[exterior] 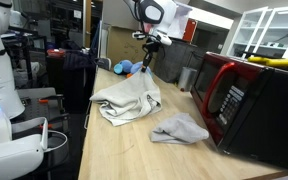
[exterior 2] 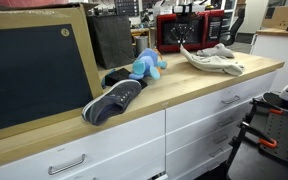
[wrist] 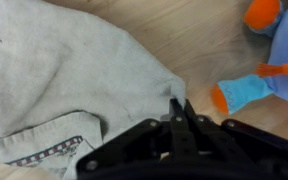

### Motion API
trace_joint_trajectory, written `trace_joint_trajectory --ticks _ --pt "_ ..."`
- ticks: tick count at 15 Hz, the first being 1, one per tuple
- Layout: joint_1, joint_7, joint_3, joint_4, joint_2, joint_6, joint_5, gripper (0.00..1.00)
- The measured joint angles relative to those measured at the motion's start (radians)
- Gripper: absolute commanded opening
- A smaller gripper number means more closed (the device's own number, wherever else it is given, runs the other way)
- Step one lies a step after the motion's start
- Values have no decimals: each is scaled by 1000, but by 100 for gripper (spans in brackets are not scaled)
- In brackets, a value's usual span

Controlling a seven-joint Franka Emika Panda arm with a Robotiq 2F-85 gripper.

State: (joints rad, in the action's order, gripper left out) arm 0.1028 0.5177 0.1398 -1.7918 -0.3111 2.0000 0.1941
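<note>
The fingers (wrist: 177, 118) are clenched tight, their dark tips pinching a fold at the edge of the cloth (wrist: 64, 80). The wrist view shows the pale grey fabric bunching into the grip, with a printed hem running along its lower border.

In an exterior view the cloth (exterior: 129, 100) rises to a peak under the arm while the rest spreads slack on the table (exterior: 114, 150). That tent shape fits a grip on one small point: only the pinched part is lifted, and the weight of the rest keeps it down on the wood.

Just beside the grip, toward the table's far end, lies a blue plush (wrist: 269, 60) with orange parts. It is near the cloth, but I cannot tell whether they touch.

A second cloth (exterior: 179, 127), darker grey, lies crumpled apart from the first, close to the front of a red and black microwave (exterior: 249, 100).

In the other exterior view a dark shoe (exterior 2: 114, 100) lies on its side near the table's edge, in front of the plush (exterior 2: 147, 65) and well apart from the cloth (exterior 2: 214, 58). White drawers (exterior 2: 199, 120) sit below.
</note>
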Motion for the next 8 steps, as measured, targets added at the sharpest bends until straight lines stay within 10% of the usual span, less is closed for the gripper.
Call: trace_joint_trajectory --ticks 4,8 --pt "-24 45 -2 55 -30 34 9 1" --pt "-43 187 -2 126 -76 23 9 43"
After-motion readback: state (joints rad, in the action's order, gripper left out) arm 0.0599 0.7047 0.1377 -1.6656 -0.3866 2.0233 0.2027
